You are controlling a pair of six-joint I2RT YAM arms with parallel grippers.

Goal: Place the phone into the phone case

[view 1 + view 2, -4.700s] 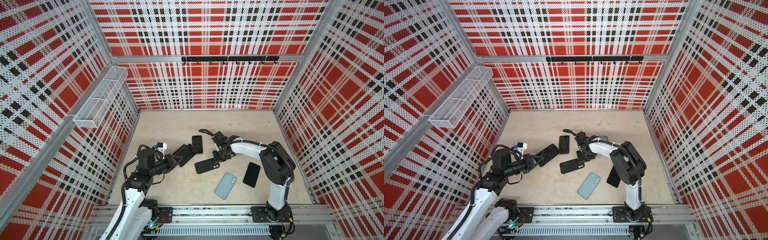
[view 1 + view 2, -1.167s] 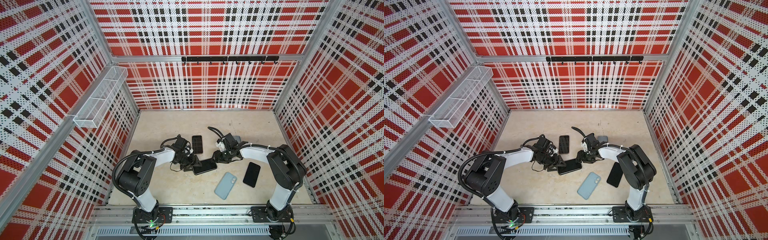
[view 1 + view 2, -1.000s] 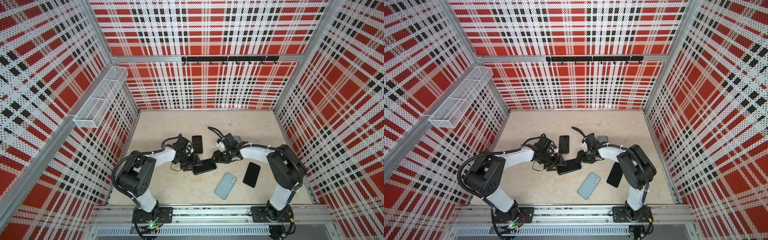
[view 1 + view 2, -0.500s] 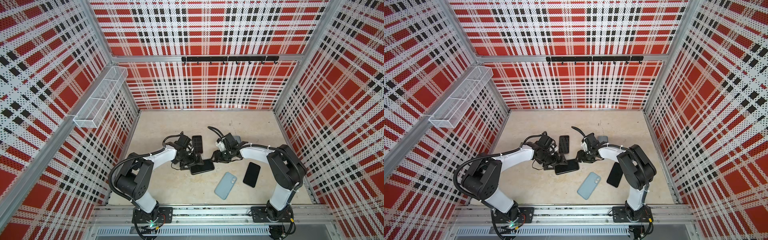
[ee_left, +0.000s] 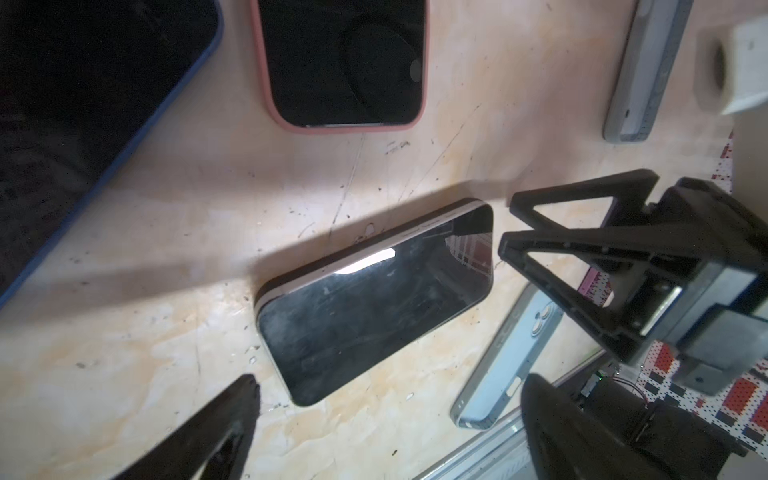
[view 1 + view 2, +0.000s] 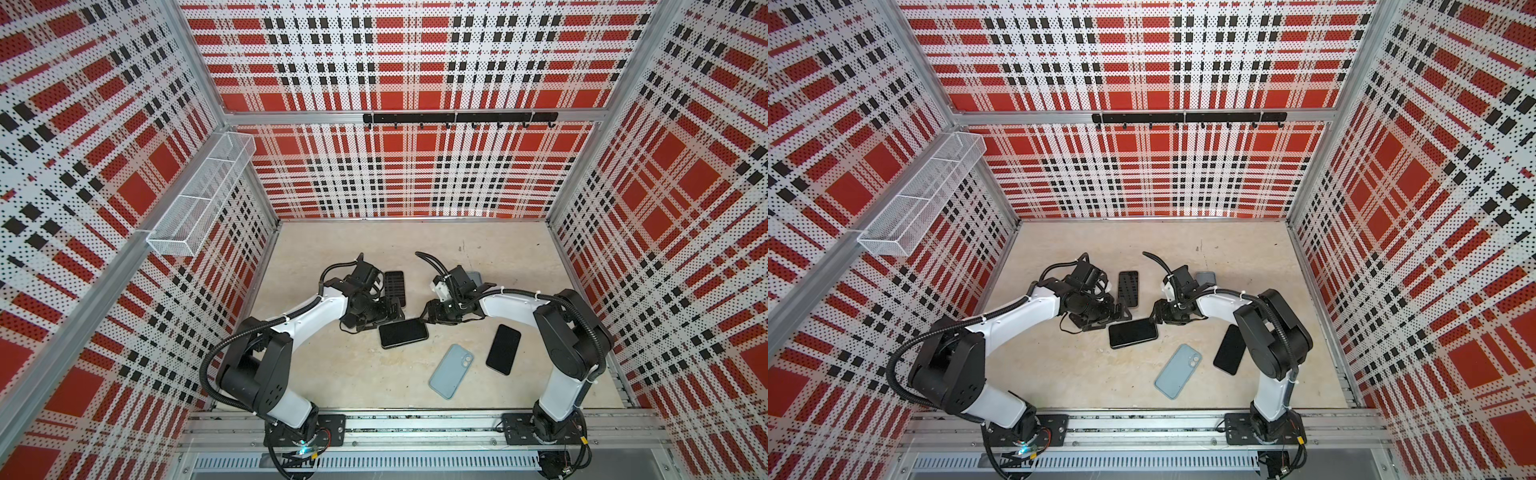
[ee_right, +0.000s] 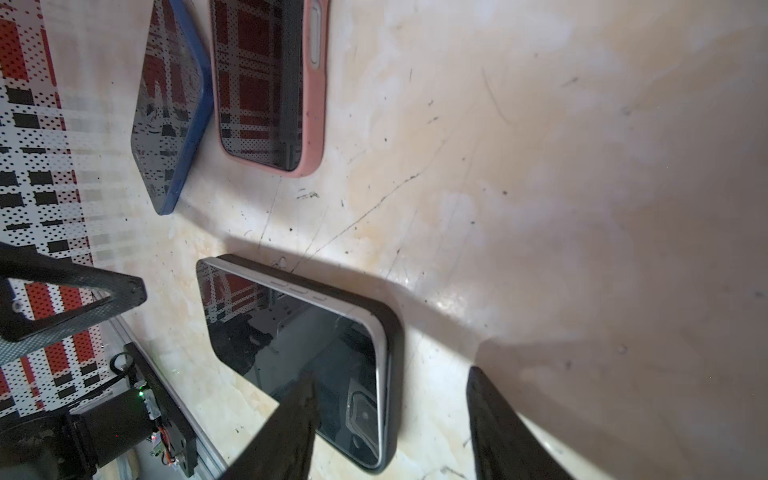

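Beige tabletop [image 6: 353,374], plaid perforated walls [image 6: 415,187].
Phone [image 6: 403,332]: centre, screen up, lying on black case [image 7: 395,353]; silver edge stands proud of rim, so likely not fully seated.
Left gripper [image 6: 376,318]: jaws spread wide just beside phone, nothing held.
Right gripper [image 6: 431,316]: jaws apart, straddling case corner, probably to steady or press.
Legible writing, brands: none.

A dark-screened phone [image 6: 403,332] with a pale silver edge lies face up and flat on the beige floor, resting on a black phone case [image 7: 398,374], not pressed in; along one long side the silver edge stands proud of the rim. The pair rests crosswise, just behind and to the left of the light blue phone [image 6: 451,371], not touching it.
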